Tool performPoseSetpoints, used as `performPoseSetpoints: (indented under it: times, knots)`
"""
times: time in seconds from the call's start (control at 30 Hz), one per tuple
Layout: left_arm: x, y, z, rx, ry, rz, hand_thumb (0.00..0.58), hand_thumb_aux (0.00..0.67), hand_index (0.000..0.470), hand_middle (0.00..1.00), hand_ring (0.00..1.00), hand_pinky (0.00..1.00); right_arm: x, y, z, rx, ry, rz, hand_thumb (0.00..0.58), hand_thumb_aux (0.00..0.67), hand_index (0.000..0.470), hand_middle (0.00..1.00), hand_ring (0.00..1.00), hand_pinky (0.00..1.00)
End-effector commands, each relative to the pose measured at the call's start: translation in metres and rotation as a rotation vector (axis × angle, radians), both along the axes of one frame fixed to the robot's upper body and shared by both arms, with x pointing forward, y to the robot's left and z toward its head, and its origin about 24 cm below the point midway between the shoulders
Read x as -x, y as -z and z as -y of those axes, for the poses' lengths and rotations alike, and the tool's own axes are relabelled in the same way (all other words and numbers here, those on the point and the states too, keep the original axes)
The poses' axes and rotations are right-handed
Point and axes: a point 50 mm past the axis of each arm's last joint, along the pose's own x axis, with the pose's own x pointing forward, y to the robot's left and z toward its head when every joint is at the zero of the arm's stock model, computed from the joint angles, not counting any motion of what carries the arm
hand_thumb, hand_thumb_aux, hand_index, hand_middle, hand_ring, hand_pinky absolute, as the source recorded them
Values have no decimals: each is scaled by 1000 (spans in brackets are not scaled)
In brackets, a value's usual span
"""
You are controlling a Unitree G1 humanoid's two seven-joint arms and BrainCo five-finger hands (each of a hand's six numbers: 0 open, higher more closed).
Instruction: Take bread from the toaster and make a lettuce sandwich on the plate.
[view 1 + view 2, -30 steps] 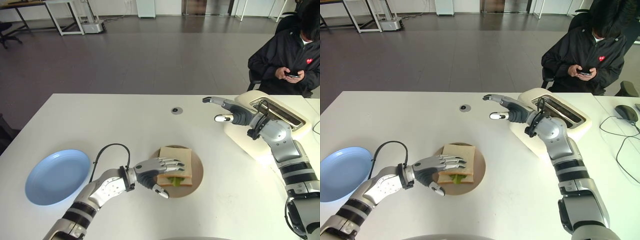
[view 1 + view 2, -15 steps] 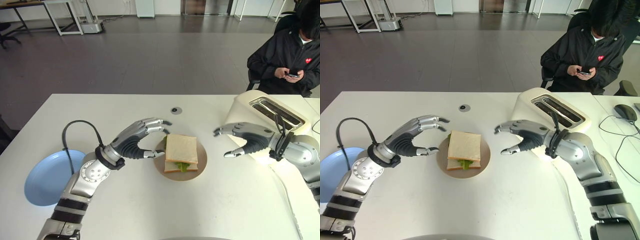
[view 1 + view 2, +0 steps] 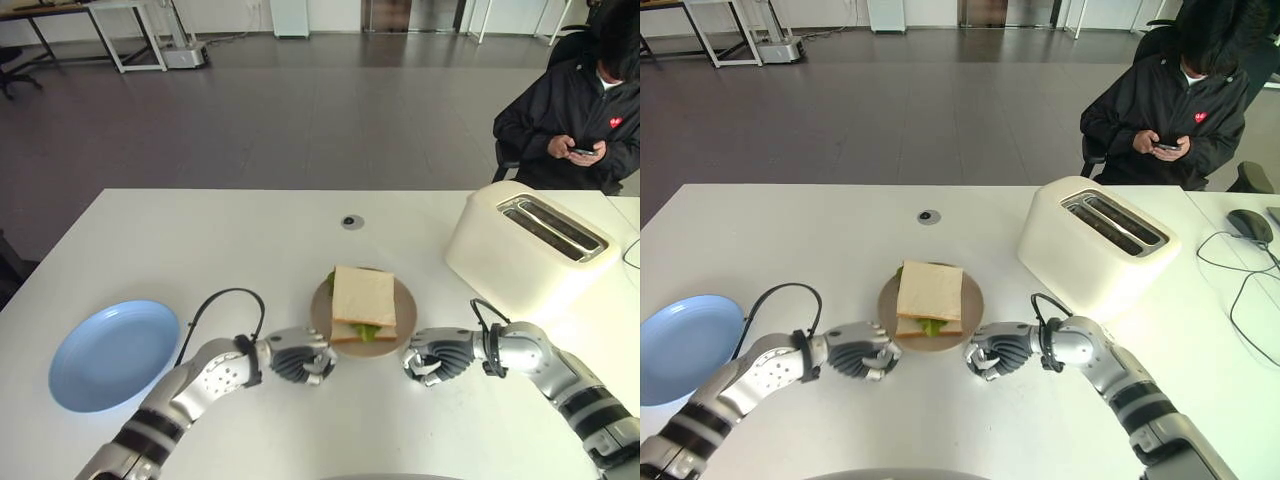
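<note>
A sandwich [image 3: 363,304] of two bread slices with green lettuce showing at its near edge lies on a round brown plate [image 3: 403,318] in the middle of the table. My left hand [image 3: 299,356] rests on the table just left of the plate's near edge, fingers curled, holding nothing. My right hand [image 3: 437,355] sits just right of the plate's near edge, also curled and empty. The cream toaster [image 3: 523,243] stands at the right, its slots [image 3: 1114,221] without bread.
A light blue plate [image 3: 112,352] lies at the table's left. A small round port [image 3: 352,221] sits in the tabletop behind the sandwich. A computer mouse [image 3: 1250,225] and cables lie at the far right edge.
Both hands have dropped from open poses beside the sandwich to the table in front of the plate and curled shut. The sandwich stays on the brown plate.
</note>
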Motion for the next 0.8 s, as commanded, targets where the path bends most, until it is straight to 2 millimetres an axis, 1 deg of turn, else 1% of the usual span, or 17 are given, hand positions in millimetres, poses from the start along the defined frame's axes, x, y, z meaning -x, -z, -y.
performPoseSetpoints:
  times: [0.03,0.1,0.17,0.27,0.3,0.33,0.37,0.4,0.43,0.47,0.53,0.57,0.6,0.63,0.67,0.7,0.8]
  knots:
    - [-33,26,-4,-45,-179,47,580,670,470,1000,1000,1000,-26,30,0,-6,214,-58,580,670,470,776,776,776]
    - [-48,22,4,0,-207,116,580,670,470,1000,1000,1000,-52,28,-2,-63,390,-1,580,670,470,776,776,776]
    - [-60,15,12,44,-221,184,580,670,470,1000,1000,1000,-67,24,-6,-126,493,42,580,670,470,757,757,757]
    - [-73,-1,20,107,-220,283,580,670,470,1000,1000,1000,-78,11,-15,-247,515,94,580,670,470,749,749,749]
    - [-74,-4,20,123,-218,305,580,670,470,1000,1000,1000,-78,7,-15,-290,504,111,580,670,470,639,639,639]
    - [-74,-6,18,136,-221,320,580,670,470,1000,1000,1000,-78,2,-15,-322,492,136,564,560,393,576,576,576]
    - [-73,-7,13,148,-229,326,580,670,470,1000,1000,1000,-77,-5,-14,-377,481,149,462,368,258,510,510,510]
    - [-71,-9,7,165,-237,323,580,670,470,1000,1000,1000,-76,-12,-12,-436,460,161,40,24,17,459,459,459]
    - [-67,-11,1,189,-242,316,580,670,470,1000,1000,1000,-73,-20,-9,-488,433,174,0,0,0,345,345,345]
    - [-62,-16,-5,229,-245,306,580,670,470,1000,1000,1000,-69,-29,-4,-541,401,183,0,0,0,282,282,282]
    - [-46,-29,-12,416,-227,234,580,670,470,1000,1000,1000,-60,-46,8,-627,331,194,0,0,0,165,165,165]
    - [-38,-35,-15,530,-217,194,580,670,470,1000,1000,1000,-55,-54,12,-670,298,188,0,0,0,59,59,59]
    - [-32,-40,-16,646,-206,157,561,549,385,1000,1000,1000,-52,-61,14,-735,279,164,0,0,0,0,0,0]
    - [-28,-45,-17,758,-197,117,445,347,243,569,569,569,-49,-66,14,-803,263,134,0,0,0,0,0,0]
    - [-27,-49,-16,881,-195,68,0,0,0,184,184,184,-48,-68,11,-864,250,108,0,0,0,0,0,0]
    - [-27,-51,-15,970,-192,25,0,0,0,0,0,0,-48,-68,8,-911,243,78,0,0,0,0,0,0]
    - [-37,-47,-20,1009,-249,-2,0,0,0,0,0,0,-54,-62,-1,-988,266,7,0,0,0,0,0,0]
